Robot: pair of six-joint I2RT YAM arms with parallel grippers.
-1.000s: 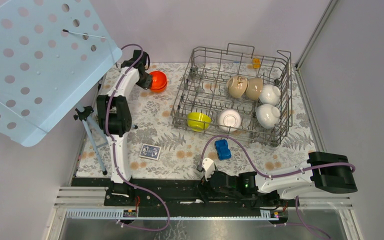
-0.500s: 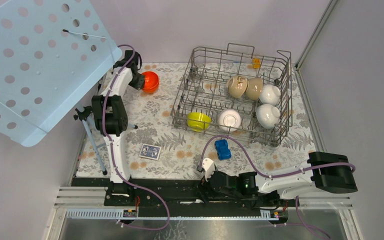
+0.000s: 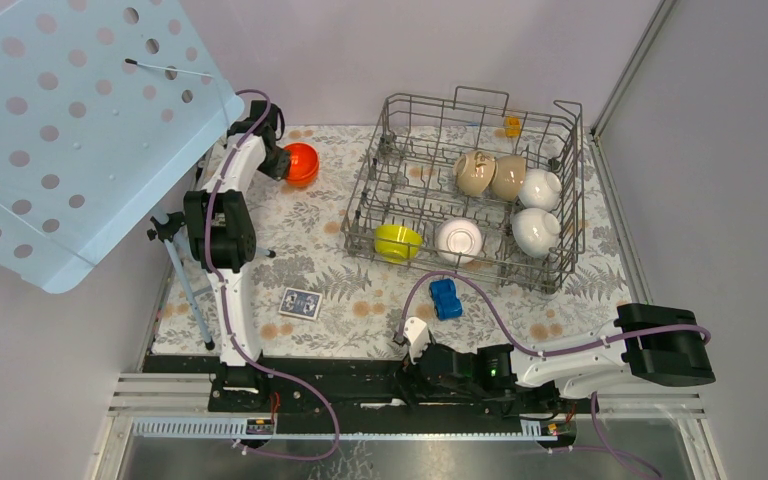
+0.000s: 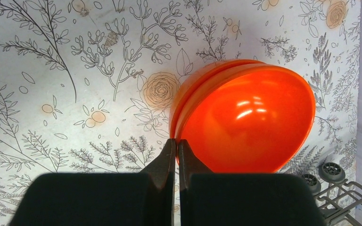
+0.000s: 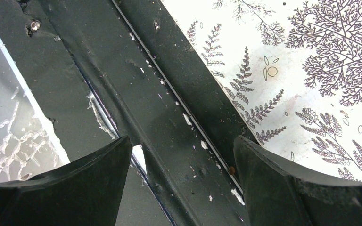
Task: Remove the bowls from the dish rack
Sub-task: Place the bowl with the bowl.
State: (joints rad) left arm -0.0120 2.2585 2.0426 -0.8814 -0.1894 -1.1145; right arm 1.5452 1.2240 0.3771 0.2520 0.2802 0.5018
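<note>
Six bowls (image 3: 508,176) stand in the dish rack (image 3: 364,190): one yellow-green, three white, two beige. Two nested orange-red bowls (image 4: 245,117) stand at the table's (image 3: 290,235) far left, rim pinched by the closed left gripper (image 4: 176,147); the right gripper (image 5: 181,146) gapes empty.

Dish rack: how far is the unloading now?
Done: one orange bowl seems already out, its rim showing behind the held one. In hand: the left jaws pinch a second orange bowl on the mat. Left: six bowls in the dish rack: two beige, three white, one yellow-green. The right jaws are open, idle.
</note>
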